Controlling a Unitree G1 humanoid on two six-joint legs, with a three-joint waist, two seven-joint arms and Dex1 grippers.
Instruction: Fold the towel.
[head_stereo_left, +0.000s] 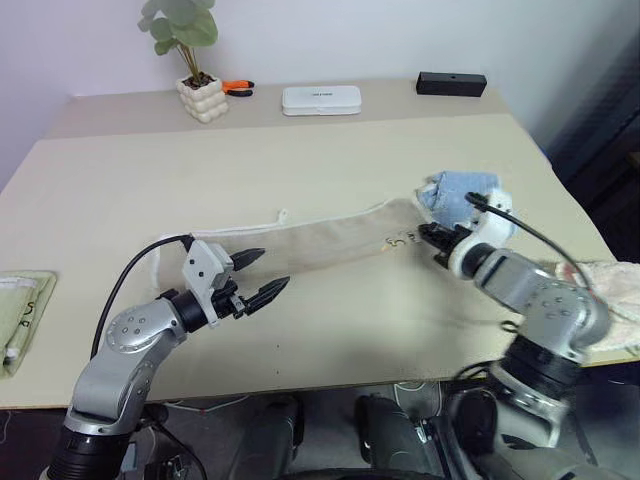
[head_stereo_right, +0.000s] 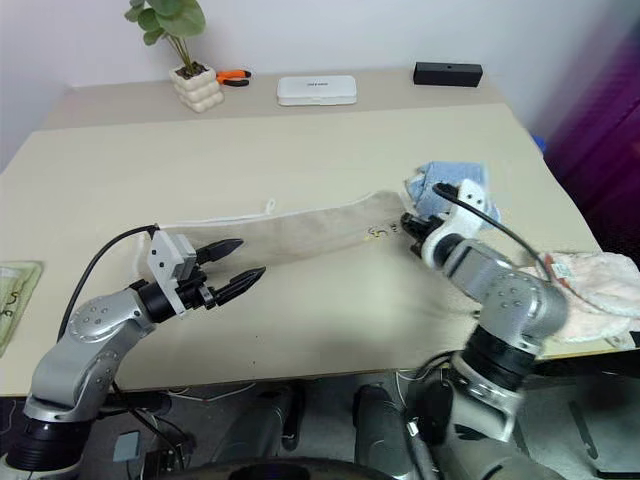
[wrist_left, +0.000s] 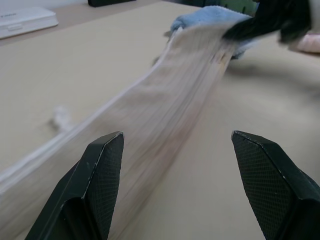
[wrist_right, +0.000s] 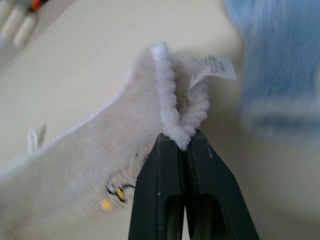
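The right gripper is clamped tight on the white corded edge of the towel, pinching a bunched end of it between its two black fingers. A small white label sticks out of the cloth just past the fingertips, and the dark embroidered mark sits on the cloth just beside the fingers. From that grip the towel runs as a long beige strip across the table toward the left gripper, its held end lifted off the surface. A blue cloth lies just beyond the right gripper, touching or nearly touching the towel's end.

The left gripper holds nothing; its fingers stand wide apart over the other end of the strip, pointing along it toward the right gripper.

Farther off, along the table's back edge, stand a potted plant, a white case and a black box. A fluffy pale cloth lies near the right arm.
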